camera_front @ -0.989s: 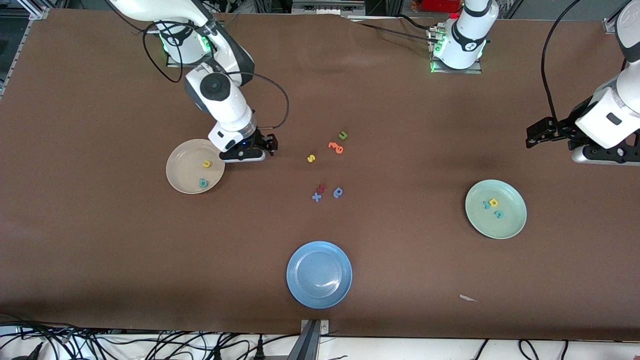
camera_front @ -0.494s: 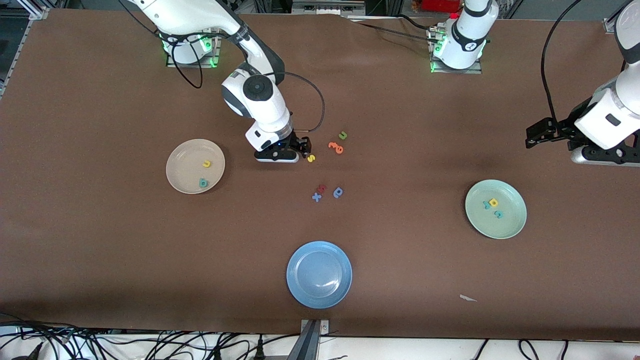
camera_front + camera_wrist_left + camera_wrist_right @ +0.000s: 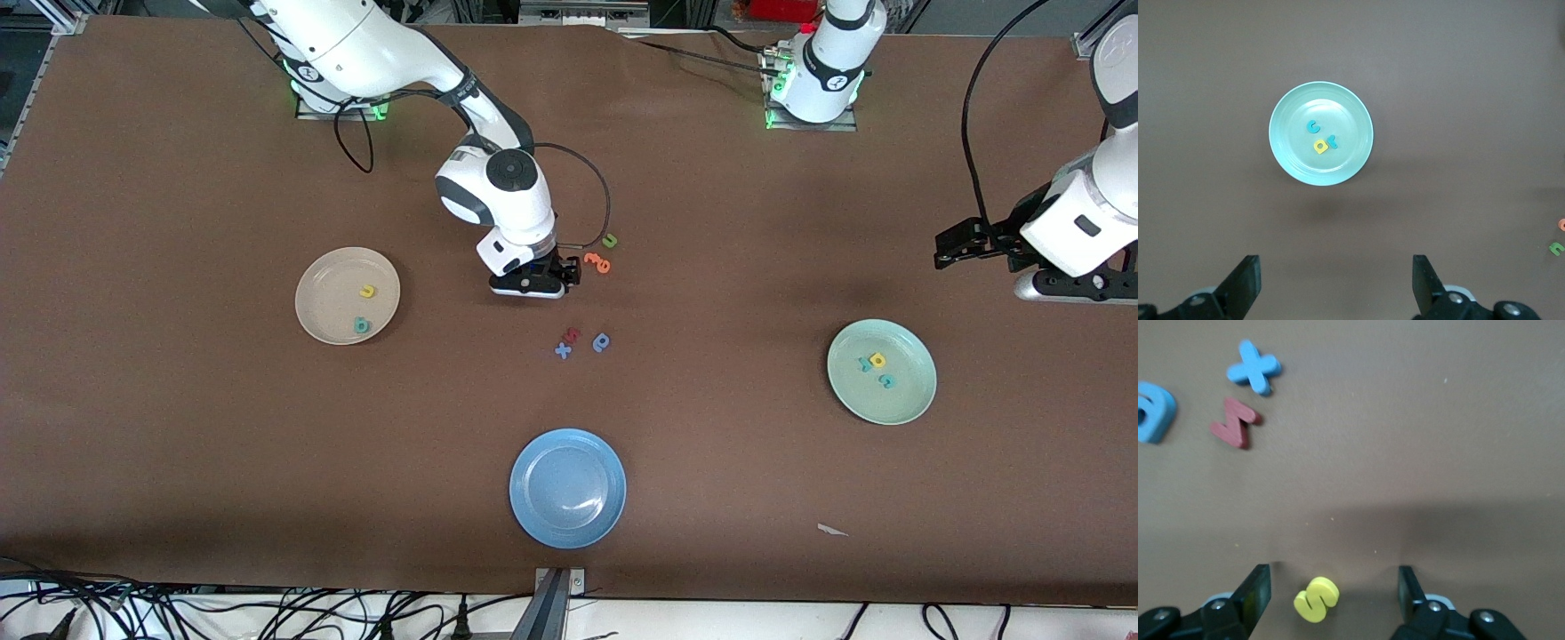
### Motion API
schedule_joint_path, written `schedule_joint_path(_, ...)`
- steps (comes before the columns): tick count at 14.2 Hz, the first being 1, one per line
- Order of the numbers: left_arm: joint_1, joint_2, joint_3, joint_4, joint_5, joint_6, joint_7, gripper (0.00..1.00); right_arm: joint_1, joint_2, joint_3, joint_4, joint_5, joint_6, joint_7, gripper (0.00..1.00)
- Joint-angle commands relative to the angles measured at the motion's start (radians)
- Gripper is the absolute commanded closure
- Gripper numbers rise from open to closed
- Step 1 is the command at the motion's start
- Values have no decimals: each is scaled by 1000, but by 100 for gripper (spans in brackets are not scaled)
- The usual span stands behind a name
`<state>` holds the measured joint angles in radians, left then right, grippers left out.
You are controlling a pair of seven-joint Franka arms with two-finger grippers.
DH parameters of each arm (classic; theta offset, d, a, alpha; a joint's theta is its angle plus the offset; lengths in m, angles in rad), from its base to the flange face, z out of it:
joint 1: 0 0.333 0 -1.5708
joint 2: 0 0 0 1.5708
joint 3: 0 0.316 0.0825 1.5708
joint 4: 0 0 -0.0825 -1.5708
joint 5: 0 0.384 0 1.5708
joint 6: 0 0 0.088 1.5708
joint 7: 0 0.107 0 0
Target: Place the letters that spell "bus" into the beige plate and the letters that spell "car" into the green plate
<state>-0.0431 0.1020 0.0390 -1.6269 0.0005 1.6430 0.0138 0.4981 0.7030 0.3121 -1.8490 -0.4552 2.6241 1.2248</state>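
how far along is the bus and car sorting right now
Done: the green plate holds the teal c, yellow a and teal r, and the beige plate holds the yellow u and teal b. In hand: the right gripper is open, low over the yellow s on the table, not yet gripping it. Left: grasp the s and carry it to the beige plate. The left gripper waits open above the green plate.

The brown table [image 3: 178, 444] carries the beige plate [image 3: 320, 324], green plate [image 3: 911, 404], blue plate [image 3: 533, 516], and scattered foam letters [image 3: 582, 342].
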Motion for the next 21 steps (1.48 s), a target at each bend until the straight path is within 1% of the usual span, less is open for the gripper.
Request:
schedule_joint_path(1, 19, 12, 2, 32, -31, -26, 20, 0, 26, 35, -10, 31, -30, -15, 54, 15)
schedule_joint_path(7, 19, 10, 2, 30, -30, -26, 15, 0, 48, 38, -14, 24, -37, -16, 87, 16)
schedule_joint_path(9, 19, 10, 2, 30, -30, -26, 14, 0, 48, 38, -16, 19, -46, -15, 87, 27)
schedule_joint_path(12, 19, 12, 4, 28, -30, -26, 14, 0, 48, 33, -16, 11, -51, -16, 87, 57)
schedule_joint_path(16, 19, 10, 2, 28, -30, -26, 14, 0, 48, 30, -14, 8, -51, -16, 87, 81)
schedule_joint_path(18, 19, 12, 2, 27, -30, -26, 14, 0, 48, 29, -16, 7, -51, -18, 87, 95)
schedule_joint_path(19, 19, 12, 4, 27, -30, -26, 14, 0, 48, 24, -16, 4, -53, -28, 85, 100)
schedule_joint_path(21, 19, 12, 2, 25, -30, -26, 12, 0, 37, -23, -14, -10, -56, -73, 59, 100)
